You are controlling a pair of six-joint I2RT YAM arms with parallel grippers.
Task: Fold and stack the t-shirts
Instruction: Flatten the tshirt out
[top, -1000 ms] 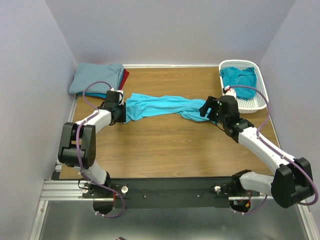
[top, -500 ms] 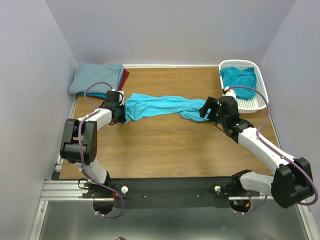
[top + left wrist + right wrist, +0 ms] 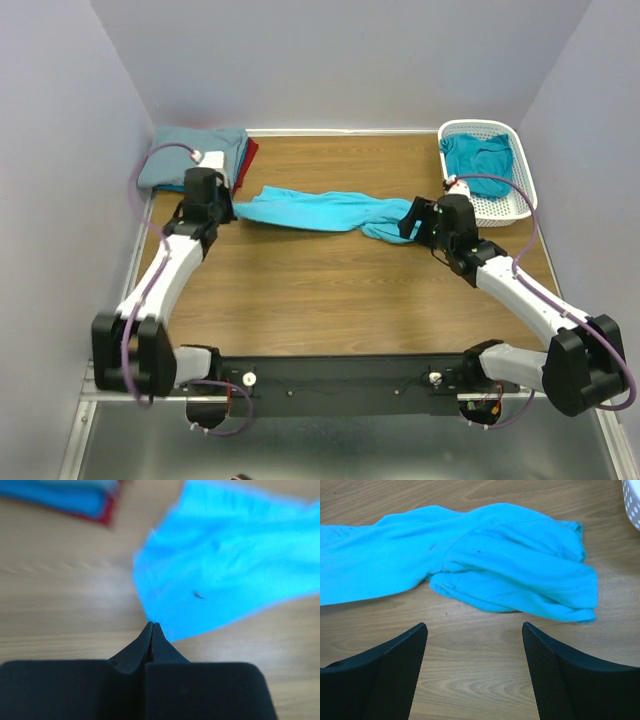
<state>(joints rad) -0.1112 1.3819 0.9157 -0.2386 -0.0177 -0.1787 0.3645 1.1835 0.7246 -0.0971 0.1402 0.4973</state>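
Since a second ago the left arm [image 3: 165, 270] has swung out long toward the upper left of the frame, its elbow unfolded, and the left gripper [image 3: 227, 211] has clamped shut. The left end of the turquoise t-shirt [image 3: 320, 210], broad before, is now drawn to a narrow point at that gripper, while the right arm has kept its place. From above the shirt lies as a twisted band across the middle of the desk [image 3: 330, 290], bunched into a thick lump at its right end. The left wrist view, blurred, shows what the top view cannot: the two black jaws pressed flat together, their tips meeting right at the lower corner of the bright cloth, pinching its edge. The right wrist view gives the other end sharply, with soft folds rolled over one another, a seam and a hem visible. There the right gripper [image 3: 475, 645] stands wide, its fingers [image 3: 400, 670] apart on the near side of the lump, clear of it and holding nothing. The top view shows the rest: a folded grey-blue t-shirt [image 3: 190, 155] over a red t-shirt [image 3: 249, 152] at the upper left, and a teal t-shirt [image 3: 480, 160] crumpled in the white basket [image 3: 522, 185] at the upper right.
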